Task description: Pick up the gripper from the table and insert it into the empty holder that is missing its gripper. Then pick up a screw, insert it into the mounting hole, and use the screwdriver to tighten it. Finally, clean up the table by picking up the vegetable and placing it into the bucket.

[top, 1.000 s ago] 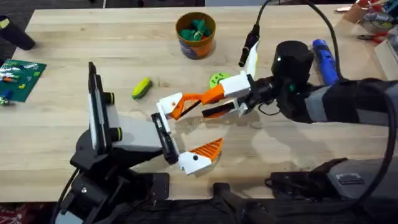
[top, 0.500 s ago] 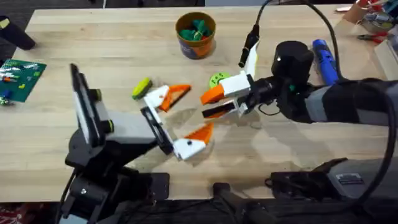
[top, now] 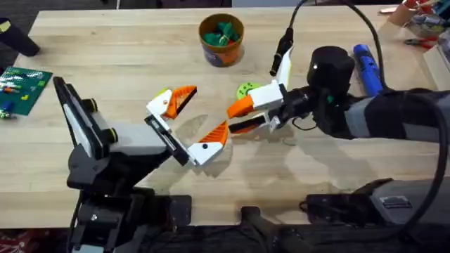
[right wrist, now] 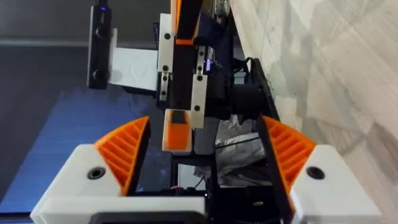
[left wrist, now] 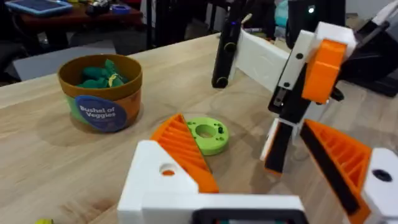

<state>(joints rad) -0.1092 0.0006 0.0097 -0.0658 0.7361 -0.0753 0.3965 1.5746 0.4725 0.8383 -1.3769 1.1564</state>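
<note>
At mid-table in the overhead view, the gripper (top: 171, 102) sits on the far end of the holder (top: 167, 135), opposite the matching finger (top: 209, 140) at the near end. No screw can be made out in its white base, so I judge it seated but not fastened.

The left gripper (top: 207, 109) is spread wide with nothing between its fingers. The right gripper (top: 233, 119) hovers just beside it, jaws parted and empty.

Step in hand, as judged: fetching a screw. A dark screw stands in the lime ring on the table (top: 105, 42).

Recommendations:
- Keep the left arm motionless, since an unfastened finger may slide off the crossbar.
- Bring the screw in square to the mounting hole, without pushing the base sideways.
- Route the right arm to the screw in the lime ring (top: 245, 89).

The screwdriver (top: 367, 67) lies well apart at the right. The vegetable (top: 161, 93) lies just behind the fitted finger, and the bucket (top: 221, 41) stands at the far side.
</note>
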